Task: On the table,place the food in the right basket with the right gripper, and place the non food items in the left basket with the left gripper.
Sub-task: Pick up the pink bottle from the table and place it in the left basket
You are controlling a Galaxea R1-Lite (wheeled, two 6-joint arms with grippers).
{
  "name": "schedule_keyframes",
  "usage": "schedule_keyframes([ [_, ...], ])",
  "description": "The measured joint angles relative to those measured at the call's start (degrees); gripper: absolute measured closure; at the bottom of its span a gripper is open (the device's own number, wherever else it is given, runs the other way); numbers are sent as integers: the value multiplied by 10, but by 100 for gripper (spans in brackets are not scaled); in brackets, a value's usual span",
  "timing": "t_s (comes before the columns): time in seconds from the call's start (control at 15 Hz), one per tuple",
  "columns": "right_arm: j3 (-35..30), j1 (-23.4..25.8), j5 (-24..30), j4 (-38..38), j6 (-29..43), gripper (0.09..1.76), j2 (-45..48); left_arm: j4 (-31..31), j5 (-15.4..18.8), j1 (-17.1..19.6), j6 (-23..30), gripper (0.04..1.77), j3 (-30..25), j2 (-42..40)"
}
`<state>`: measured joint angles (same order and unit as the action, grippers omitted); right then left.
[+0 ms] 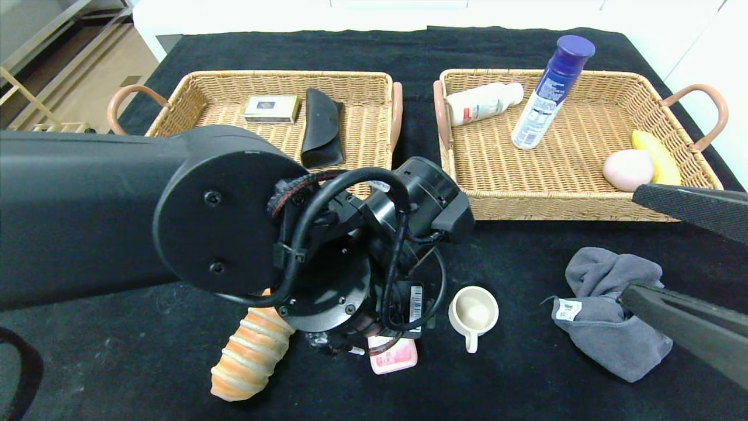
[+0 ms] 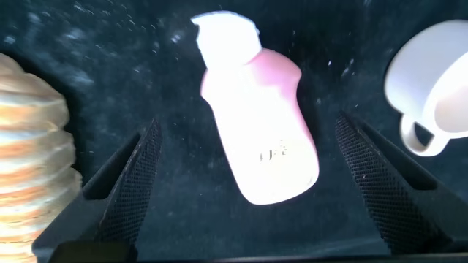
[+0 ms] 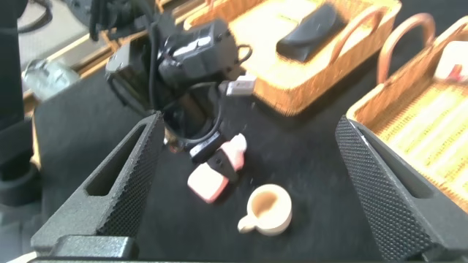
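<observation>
This looks like a robot test room, not a home. A table [image 1: 514,386] with a black cloth holds two woven baskets [image 1: 356,82] side by side, set up for sorting. Behind the table is a plain white wall. Left of the table are bare floor and a metal frame.

Nothing here reads clearly. The pink bottle [image 2: 257,131] carries a faint mark near its base, too blurred to make out, and the print on the blue-capped spray can [image 1: 549,93] and white bottle [image 1: 482,103] stays illegible.
</observation>
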<state>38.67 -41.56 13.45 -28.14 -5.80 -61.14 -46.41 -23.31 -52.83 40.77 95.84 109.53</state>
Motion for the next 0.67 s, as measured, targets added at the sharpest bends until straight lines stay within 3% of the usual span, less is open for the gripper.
schedule_keyframes([
  [0.67,2,-2,0,9,-1,14,6,4,9,5,2,12,-9,22],
])
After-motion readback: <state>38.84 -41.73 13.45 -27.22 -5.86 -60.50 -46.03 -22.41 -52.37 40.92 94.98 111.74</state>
